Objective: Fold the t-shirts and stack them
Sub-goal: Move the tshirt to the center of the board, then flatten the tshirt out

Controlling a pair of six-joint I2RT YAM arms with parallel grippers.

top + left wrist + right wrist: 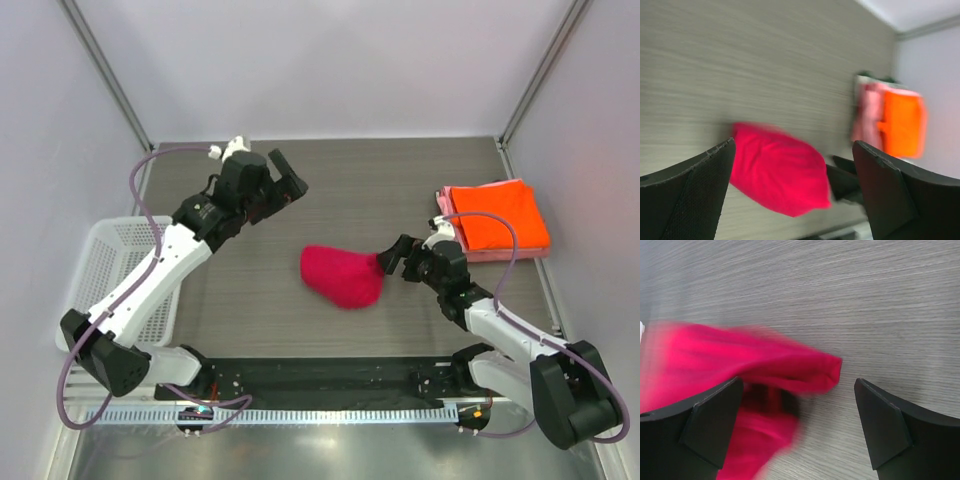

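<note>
The crimson-magenta t-shirt (pixel 342 275) lies bunched in a lump on the table's middle. It is blurred in the left wrist view (pixel 777 167) and the right wrist view (pixel 740 360). The bright orange t-shirt (pixel 497 215) lies folded on the pale pink t-shirt (pixel 512 255) at the back right, and both show in the left wrist view, the orange one (pixel 902 125) right of the pink one (pixel 865 120). My right gripper (pixel 392 258) is open low at the crimson shirt's right edge, a corner of cloth between its fingers (pixel 797 382). My left gripper (pixel 290 180) is open and empty, raised behind the shirt (pixel 794 145).
A white plastic mesh basket (pixel 120 270) stands at the table's left edge beside the left arm. Grey walls close in the table at the back and both sides. A black strip and a metal rail (pixel 330 410) run along the near edge.
</note>
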